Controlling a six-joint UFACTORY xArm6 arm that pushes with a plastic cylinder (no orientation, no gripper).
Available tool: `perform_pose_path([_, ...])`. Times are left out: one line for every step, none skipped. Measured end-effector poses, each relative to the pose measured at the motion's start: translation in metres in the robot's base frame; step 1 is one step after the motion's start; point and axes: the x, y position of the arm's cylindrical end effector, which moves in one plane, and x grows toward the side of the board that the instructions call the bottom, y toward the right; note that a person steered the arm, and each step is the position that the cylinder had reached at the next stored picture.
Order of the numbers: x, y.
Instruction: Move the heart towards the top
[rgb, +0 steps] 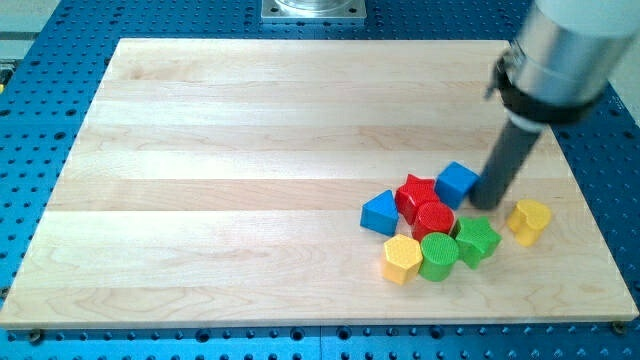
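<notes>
Rig: I have no pincer on this arm, only a straight dark rod, so nothing opens, closes or holds.
My tip: my tip (487, 203) sits on the desk (250, 150) at the view's right, just right of the blue cube (457, 183), touching or nearly touching it; I cannot tell which.
Yellow heart: the yellow heart (529, 220) lies low on the view's right, a little right of and below my tip, with a clear gap between them, apart from the other blocks.
Cluster: the remaining blocks bunch together left of the heart.
Red pair: a red star-like block (414, 193) touches a red cylinder (434, 219) just below it.
Blue pair: the cube sits at the cluster's top right; a blue triangular block (380, 214) sits at its left edge.
Green pair: a green cylinder (438, 255) and a green star (477, 239) lie side by side below the red cylinder.
Yellow hexagon: the yellow hexagon (401, 258) sits at the cluster's bottom left, against the green cylinder.
</notes>
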Motion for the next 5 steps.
perform_pose_path([0.004, -0.03])
perform_pose_path([0.03, -0.033])
perform_pose_path([0.01, -0.027])
perform_pose_path([-0.021, 0.032])
perform_pose_path([0.038, 0.082])
